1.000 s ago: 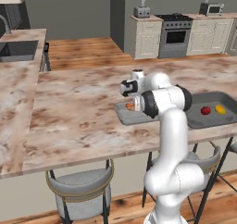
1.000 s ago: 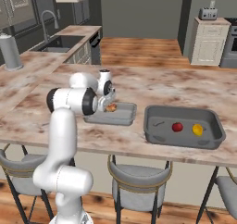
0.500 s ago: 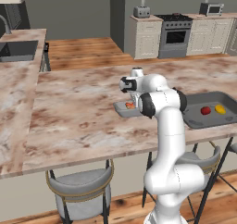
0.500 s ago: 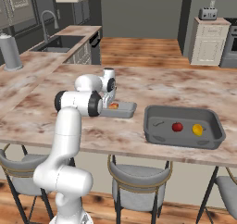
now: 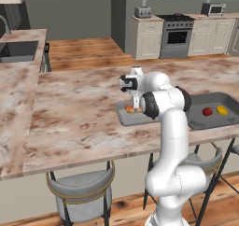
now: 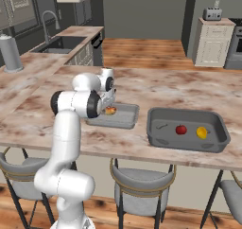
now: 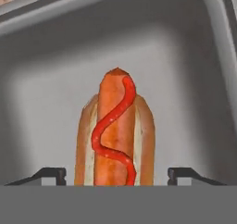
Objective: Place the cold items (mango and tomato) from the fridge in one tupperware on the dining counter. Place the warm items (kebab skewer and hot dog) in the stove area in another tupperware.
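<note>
The hot dog lies lengthwise on the floor of the shallow light-grey tupperware, with a red sauce squiggle along the sausage. My gripper hangs just above it, open, each fingertip clear of the bun's sides. From the base, the gripper points down into that tray over the hot dog. To the right, a deeper grey tupperware holds the tomato and the mango. Both stand on the dining counter. The kebab skewer and the fridge are out of view.
Bar stools stand under the counter's near edge. A sink sits in the left wing of the counter, with a grey canister beside it. The stove and cream cabinets line the far wall.
The jaws have spread apart and come off the hot dog, which now rests in the shallow tray. The hand has dropped slightly lower over the tray.
</note>
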Available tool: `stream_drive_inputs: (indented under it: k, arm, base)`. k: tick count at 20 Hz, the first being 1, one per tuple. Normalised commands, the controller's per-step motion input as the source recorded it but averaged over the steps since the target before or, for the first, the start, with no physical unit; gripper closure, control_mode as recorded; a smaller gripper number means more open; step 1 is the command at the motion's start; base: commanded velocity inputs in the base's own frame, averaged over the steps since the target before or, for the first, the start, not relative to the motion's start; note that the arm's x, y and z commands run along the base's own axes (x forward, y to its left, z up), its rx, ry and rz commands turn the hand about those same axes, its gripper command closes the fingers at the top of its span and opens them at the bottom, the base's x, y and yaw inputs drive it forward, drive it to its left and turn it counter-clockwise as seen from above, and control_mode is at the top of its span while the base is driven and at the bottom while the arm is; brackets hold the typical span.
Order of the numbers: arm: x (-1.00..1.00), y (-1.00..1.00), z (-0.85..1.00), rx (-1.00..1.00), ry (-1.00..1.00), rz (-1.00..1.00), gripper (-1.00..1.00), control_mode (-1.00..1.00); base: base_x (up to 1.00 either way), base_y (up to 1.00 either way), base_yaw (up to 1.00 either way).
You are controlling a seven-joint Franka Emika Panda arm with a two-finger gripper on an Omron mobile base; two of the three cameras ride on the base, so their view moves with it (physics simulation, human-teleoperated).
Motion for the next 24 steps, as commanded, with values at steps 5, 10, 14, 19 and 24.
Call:
stream_drive_inputs:
  k: [5, 10, 14, 19, 24]
  arm:
    - [-0.95, 0.05, 0.09, -0.04, 0.0, -0.21, -1.0, -1.0]
    - [-1.0, 0.06, 0.67, 0.0, -0.15, -0.24, -1.0, -1.0]
    - [-1.0, 0.32, 1.0, -0.03, -0.34, -0.24, -1.0, -1.0]
    - [-1.0, 0.17, 1.0, -0.07, -0.15, -0.27, -1.0, -1.0]
    - [-0.74, -0.12, 1.0, 0.12, 0.08, -0.55, -1.0, -1.0]
  base:
    - [0.0, 0.0, 0.0]
    - [0.0, 0.0, 0.0]
    - [0.0, 0.0, 0.0]
    - [0.0, 0.0, 0.0]
    - [0.0, 0.0, 0.0]
